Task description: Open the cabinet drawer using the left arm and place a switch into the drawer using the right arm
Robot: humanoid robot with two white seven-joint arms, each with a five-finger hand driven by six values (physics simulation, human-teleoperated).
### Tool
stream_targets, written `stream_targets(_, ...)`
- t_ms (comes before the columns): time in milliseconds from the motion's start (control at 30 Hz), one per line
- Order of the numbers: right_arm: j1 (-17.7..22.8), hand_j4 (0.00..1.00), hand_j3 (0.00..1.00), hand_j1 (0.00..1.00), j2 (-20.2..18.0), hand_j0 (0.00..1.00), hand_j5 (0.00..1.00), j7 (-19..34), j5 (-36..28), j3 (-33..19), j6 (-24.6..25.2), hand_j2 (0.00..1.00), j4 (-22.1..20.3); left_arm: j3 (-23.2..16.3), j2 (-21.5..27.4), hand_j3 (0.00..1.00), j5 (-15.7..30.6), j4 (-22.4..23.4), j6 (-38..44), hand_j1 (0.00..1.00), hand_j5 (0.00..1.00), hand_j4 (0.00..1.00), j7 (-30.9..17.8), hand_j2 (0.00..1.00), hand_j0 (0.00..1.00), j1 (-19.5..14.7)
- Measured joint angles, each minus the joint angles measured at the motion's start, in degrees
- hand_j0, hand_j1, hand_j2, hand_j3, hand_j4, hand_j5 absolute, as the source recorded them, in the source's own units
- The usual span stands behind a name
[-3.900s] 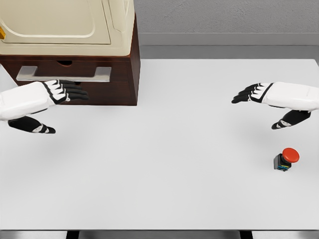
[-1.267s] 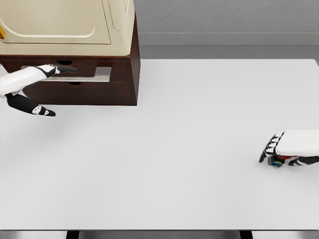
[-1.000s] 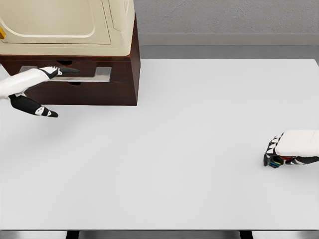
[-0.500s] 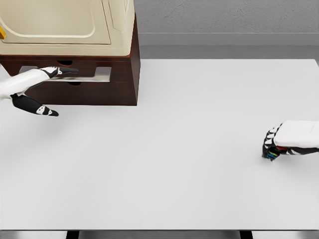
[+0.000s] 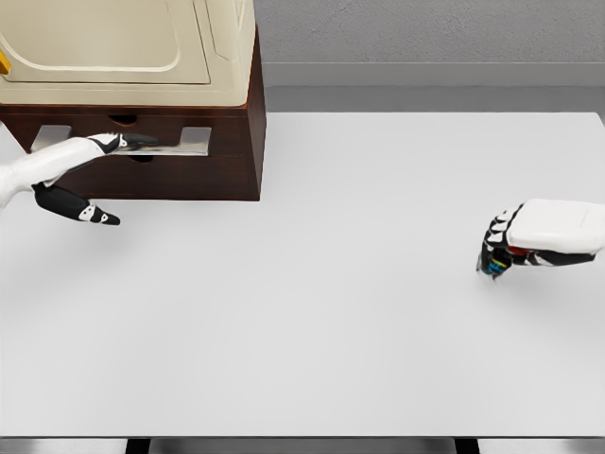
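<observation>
White table (image 5: 312,312) fills most of the view under a grey wall. At far left, a dark wooden cabinet (image 5: 236,142) holds a drawer with a silver handle (image 5: 180,142); the left hand (image 5: 71,161) lays straight fingers on it. At far right, the right hand (image 5: 529,236) curls closed around the switch (image 5: 493,265).

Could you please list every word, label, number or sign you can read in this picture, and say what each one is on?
None: no readable text shows anywhere.
Cabinet and the cream appliance on top of it: plain, no lettering.
Switch in the right hand: mostly hidden, only coloured bands show, no writing legible.
Table: bare white, no marks.
</observation>
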Motion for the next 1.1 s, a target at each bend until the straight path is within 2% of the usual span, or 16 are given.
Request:
stream_targets(500, -2.2, 0.53, 0.53, 0.53, 1.69, 0.53, 0.53, -0.59, -2.47, -1.02, -0.02, 0.53, 0.01, 0.07, 2.79, 1.0, 1.38, -1.67, -0.2, 1.0, 1.0, 1.0, -2.31, 1.0, 1.0, 0.43)
stream_targets(567, -2.2, 0.53, 0.53, 0.53, 2.17, 0.53, 0.53, -0.6, -2.57, -1.0, -0.01, 0.53, 0.01, 0.03, 3.5, 1.0, 1.4, -2.24, -0.18, 1.0, 1.0, 1.0, -2.41, 1.0, 1.0, 0.52)
stream_targets(600, -2.28, 0.49, 0.49, 0.49, 2.31, 0.49, 0.49, -0.58, -2.58, -0.98, -0.01, 0.49, 0.01, 0.04, 3.95, 1.0, 1.61, -2.58, -0.15, 1.0, 1.0, 1.0, -2.45, 1.0, 1.0, 0.52)
stream_targets(1100, -4.04, 0.49, 0.49, 0.49, 3.38, 0.49, 0.49, -0.18, -2.61, -0.95, -0.02, 0.49, 0.02, 0.09, 8.06, 1.0, 3.49, -7.29, -0.07, 1.0, 1.0, 1.0, -2.54, 1.0, 1.0, 2.63)
